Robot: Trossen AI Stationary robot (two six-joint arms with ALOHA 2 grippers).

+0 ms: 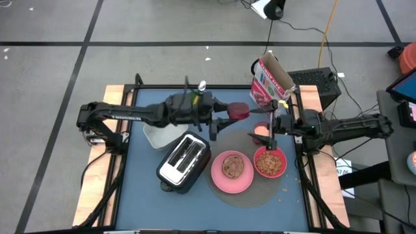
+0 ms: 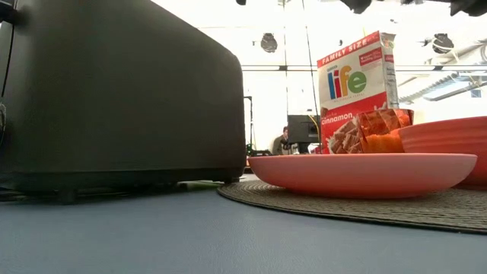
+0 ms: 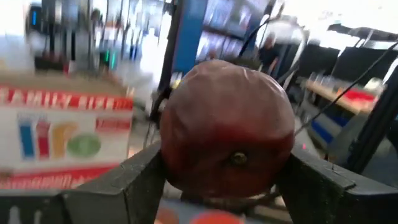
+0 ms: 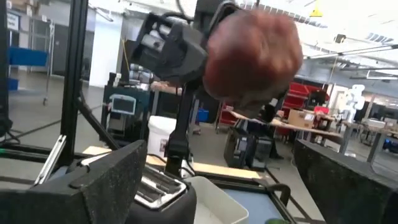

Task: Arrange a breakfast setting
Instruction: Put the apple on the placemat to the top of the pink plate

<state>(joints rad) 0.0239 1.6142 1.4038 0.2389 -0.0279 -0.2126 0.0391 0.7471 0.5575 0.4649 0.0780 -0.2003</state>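
My left gripper reaches in from the table's left and is shut on the dark red fruit, held high over the table's far middle. My right gripper stands open just right of the fruit and faces it, its fingers wide apart with nothing between them. A pink plate on the round mat carries the browned bread. The red bowl, filled with cereal, sits to the plate's right. Under my right gripper stands a small pink cup. My left gripper pinches the fruit's two opposite sides between its two fingers. The fingers come level from the table's left. The fruit is lifted clear of the table, one dimpled end turned toward the wrist camera.
A silver-and-black toaster stands left of the plate, with a white container behind it under my left arm. A cereal box stands at the far right. The woven mat lies under plate and bowl.
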